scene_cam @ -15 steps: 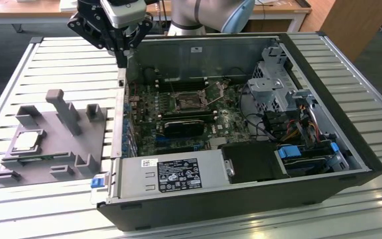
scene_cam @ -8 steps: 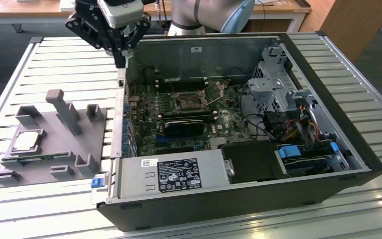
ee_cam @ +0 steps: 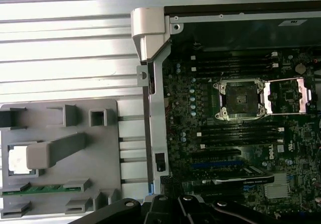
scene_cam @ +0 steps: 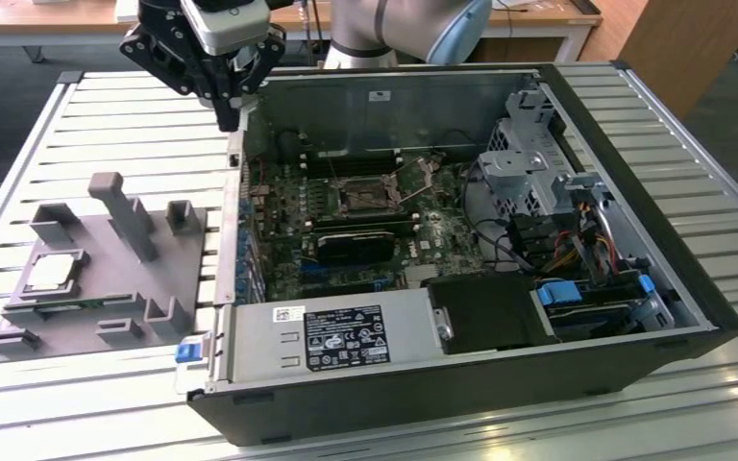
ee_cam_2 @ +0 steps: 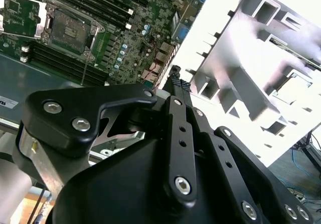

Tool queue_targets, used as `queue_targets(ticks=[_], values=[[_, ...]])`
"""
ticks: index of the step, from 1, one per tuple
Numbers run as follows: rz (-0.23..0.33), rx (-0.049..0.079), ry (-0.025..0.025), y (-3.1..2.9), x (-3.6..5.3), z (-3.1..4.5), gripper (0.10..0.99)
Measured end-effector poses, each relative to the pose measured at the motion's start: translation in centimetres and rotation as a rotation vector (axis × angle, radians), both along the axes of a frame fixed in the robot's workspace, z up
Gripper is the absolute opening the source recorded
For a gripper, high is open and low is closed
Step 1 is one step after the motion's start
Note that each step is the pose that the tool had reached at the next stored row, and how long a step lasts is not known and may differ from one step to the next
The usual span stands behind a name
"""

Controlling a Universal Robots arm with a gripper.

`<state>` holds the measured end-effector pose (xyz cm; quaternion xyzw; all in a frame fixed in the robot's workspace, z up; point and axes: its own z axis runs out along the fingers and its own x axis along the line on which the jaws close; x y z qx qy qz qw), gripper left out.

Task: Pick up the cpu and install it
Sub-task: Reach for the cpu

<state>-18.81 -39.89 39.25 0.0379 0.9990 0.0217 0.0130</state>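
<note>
Resting on the fixture (scene_cam: pixel 103 290), the cpu (scene_cam: pixel 55 273) lies far from the jaws.

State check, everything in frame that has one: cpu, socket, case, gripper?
cpu: seated in the grey fixture, not picked up.
socket: cover flipped open, empty.
computer case: side open, board exposed.
gripper: shut, holding nothing, above the case's edge.

I see the slatted metal table (scene_cam: pixel 36 125) bearing a grey fixture (scene_cam: pixel 126 288) at the exterior view's left, an open computer case (scene_cam: pixel 472 384) just beside it.
</note>
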Motion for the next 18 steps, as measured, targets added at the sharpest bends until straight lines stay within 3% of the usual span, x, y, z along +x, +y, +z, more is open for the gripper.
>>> queue_targets(ticks=[18], values=[[0.000,0.000,0.0000,0.00,-0.98,-0.03,0.106]])
